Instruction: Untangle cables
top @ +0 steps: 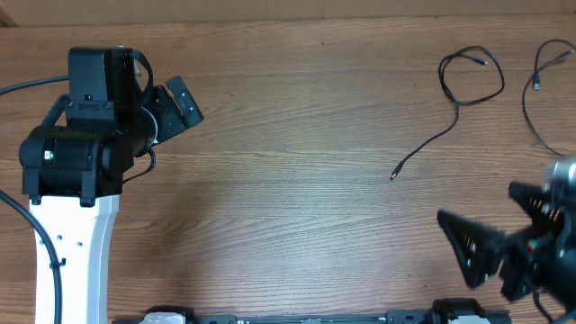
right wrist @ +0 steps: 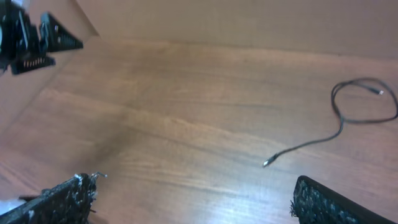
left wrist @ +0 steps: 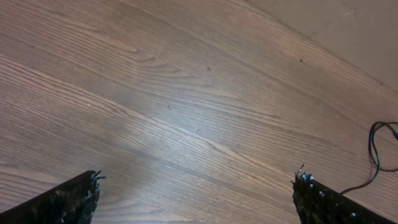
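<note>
Left gripper (left wrist: 198,185) and right gripper (right wrist: 193,184): jaws spread wide, gripping nothing. The overhead view shows a looped cable (top: 458,103) and a second cable (top: 526,106), apart. The right wrist view shows only one.

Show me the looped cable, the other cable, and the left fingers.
looped cable (top: 458,102): overhead view, loop crossing.
other cable (top: 537,86): overhead view, plug end.
left fingers (left wrist: 78,194): left wrist view, near one tip.

Table (top: 297,180) wood-grain, smooth; cables (top: 454,112) matt black.
</note>
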